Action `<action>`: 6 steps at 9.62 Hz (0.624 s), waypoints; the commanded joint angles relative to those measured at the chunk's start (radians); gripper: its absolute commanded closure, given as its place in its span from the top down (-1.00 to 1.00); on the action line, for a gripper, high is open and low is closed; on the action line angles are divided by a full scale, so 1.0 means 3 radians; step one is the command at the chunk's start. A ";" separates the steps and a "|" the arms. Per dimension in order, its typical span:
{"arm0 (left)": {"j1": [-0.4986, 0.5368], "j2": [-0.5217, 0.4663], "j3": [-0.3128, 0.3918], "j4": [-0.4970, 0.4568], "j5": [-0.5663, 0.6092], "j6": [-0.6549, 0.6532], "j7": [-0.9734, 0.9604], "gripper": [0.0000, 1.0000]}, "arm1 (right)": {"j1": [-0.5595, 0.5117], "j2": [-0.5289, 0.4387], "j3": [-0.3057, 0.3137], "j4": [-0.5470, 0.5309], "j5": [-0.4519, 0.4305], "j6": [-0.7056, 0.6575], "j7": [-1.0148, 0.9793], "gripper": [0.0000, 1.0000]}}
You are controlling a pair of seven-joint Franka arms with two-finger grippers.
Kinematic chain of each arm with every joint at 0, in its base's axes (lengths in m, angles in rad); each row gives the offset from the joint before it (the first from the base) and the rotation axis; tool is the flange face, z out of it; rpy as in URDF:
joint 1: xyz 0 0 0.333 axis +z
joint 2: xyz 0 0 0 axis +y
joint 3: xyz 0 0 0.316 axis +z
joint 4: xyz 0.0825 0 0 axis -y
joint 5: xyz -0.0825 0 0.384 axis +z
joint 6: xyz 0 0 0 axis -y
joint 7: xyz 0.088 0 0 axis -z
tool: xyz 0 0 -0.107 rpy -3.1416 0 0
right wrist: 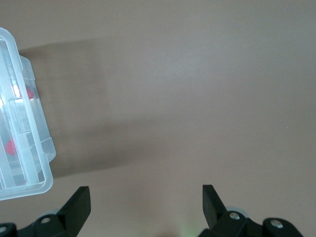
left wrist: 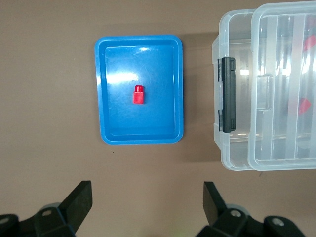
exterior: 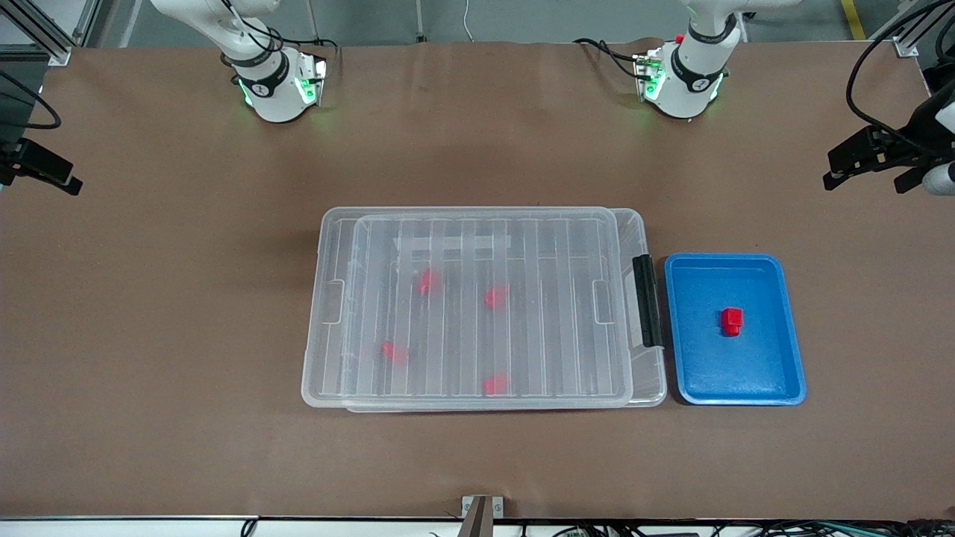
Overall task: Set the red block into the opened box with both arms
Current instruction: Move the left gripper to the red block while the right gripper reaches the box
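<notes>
The red block (exterior: pixel 732 321) lies alone near the middle of a blue tray (exterior: pixel 791 339), its narrow stub pointing toward the front camera. The tray sits flat on the table (exterior: pixel 149 313), just beside the box (exterior: pixel 649 373) at the left arm's end of it, next to the black handle clip (exterior: pixel 647 300) on that end of the box. The box stands in the middle of the table with its ribbed lid (exterior: pixel 477 246) lying on top, shifted a little toward the right arm's end so that a strip of the box shows by the clip. Four other red pieces (exterior: pixel 429 281) show blurred through the lid, spread over the floor of the box.

The left gripper (left wrist: pixel 148 205) hangs in the air over bare table beside the tray, its fingers (left wrist: pixel 79 200) spread wide apart with nothing between them; the left wrist view looks down on tray, block and the clip end of the box. The right gripper (right wrist: pixel 146 206) hangs over bare table off the box's other end, fingers (right wrist: pixel 78 202) likewise wide apart and holding nothing, with only a corner of the box in the right wrist view.
</notes>
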 commanded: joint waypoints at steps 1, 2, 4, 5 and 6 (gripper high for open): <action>0.0027 -0.0003 -0.0025 -0.0073 0.0055 -0.0043 -0.0033 0.99 | -0.0030 -0.0038 0.0009 -0.0043 0.0044 0.0015 -0.0047 1.00; 0.0027 -0.0003 -0.0020 -0.0068 0.0060 -0.0043 -0.0029 0.98 | -0.0030 -0.0043 0.0009 -0.0043 0.0044 0.0015 -0.0047 1.00; 0.0027 0.0043 -0.0014 -0.0078 0.0060 -0.0043 -0.0029 0.99 | -0.0020 -0.0038 0.0019 -0.0038 0.0044 0.0010 -0.0042 1.00; 0.0027 0.0043 -0.0014 -0.0078 0.0065 -0.0043 -0.0024 0.99 | 0.0010 -0.0038 0.0040 -0.0008 0.0044 0.0010 -0.0042 1.00; 0.0022 0.0043 -0.0009 -0.0094 0.0085 -0.0028 -0.0029 0.99 | 0.0086 0.0023 0.0080 0.0013 0.0105 0.0035 -0.0042 1.00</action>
